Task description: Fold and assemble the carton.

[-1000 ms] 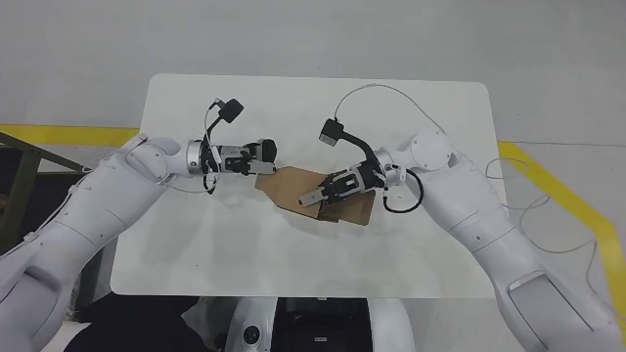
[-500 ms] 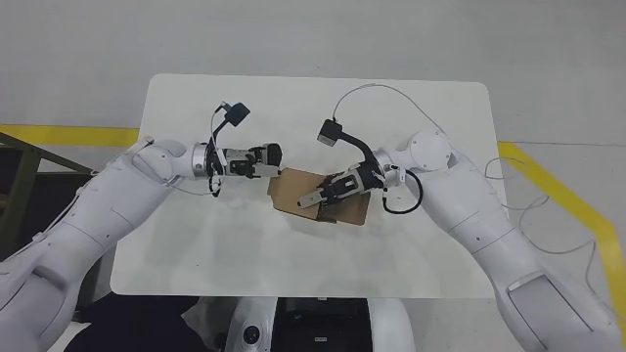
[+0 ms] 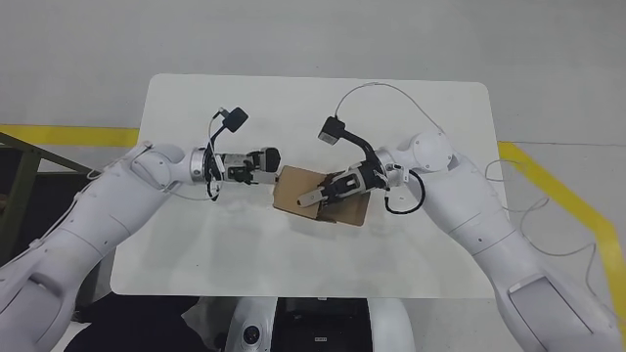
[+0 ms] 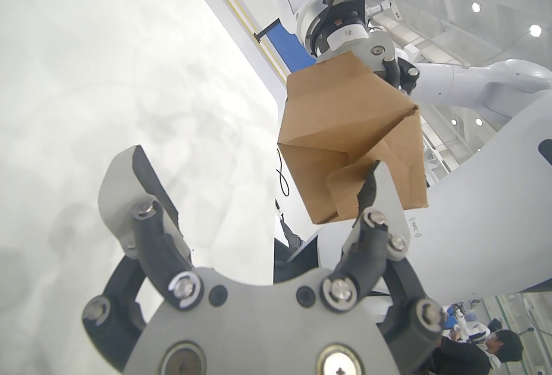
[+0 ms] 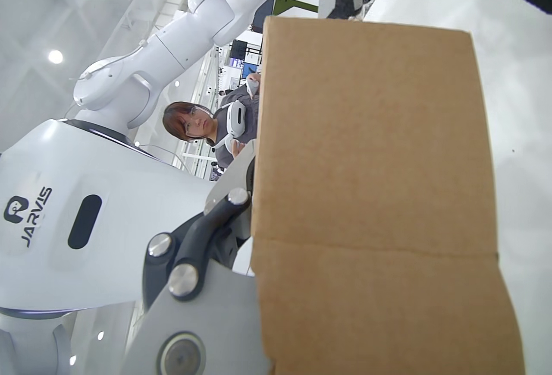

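White tabletop [image 3: 196, 244] is spreading under both arms, with grey floor [image 3: 313, 20] lying around it and a yellow floor line [image 3: 59, 135] showing at 9 o'clock and again at 4 o'clock of the table.

Near the middle of the table the brown carton [image 3: 293, 188] is sitting between the two grippers, partly folded. From above I cannot tell whether its underside is touching the table.

At 9 o'clock of the carton, the left gripper [image 3: 275, 162] is pointing toward 3 o'clock. Its fingers are standing spread apart and are clasping nothing. In the left wrist view, one dark fingertip [image 4: 371, 182] is touching a round-cornered flap folded over the carton's near end. The other finger [image 4: 138, 174] is hanging well apart from the carton, over bare table. That view is also showing the carton's walls bent up into a box shape, with creased corners meeting at the near end.

The right gripper [image 3: 315, 196] is reaching in from 3 o'clock and is pinching the carton by one wall, with a pale finger lying across the top of the cardboard. In the right wrist view, a flat panel with one crease across it is standing right against this gripper, and one finger [image 5: 224, 204] is pressing against the panel's side. Beyond the panel's far edge, a finger of the left gripper is meeting the cardboard.
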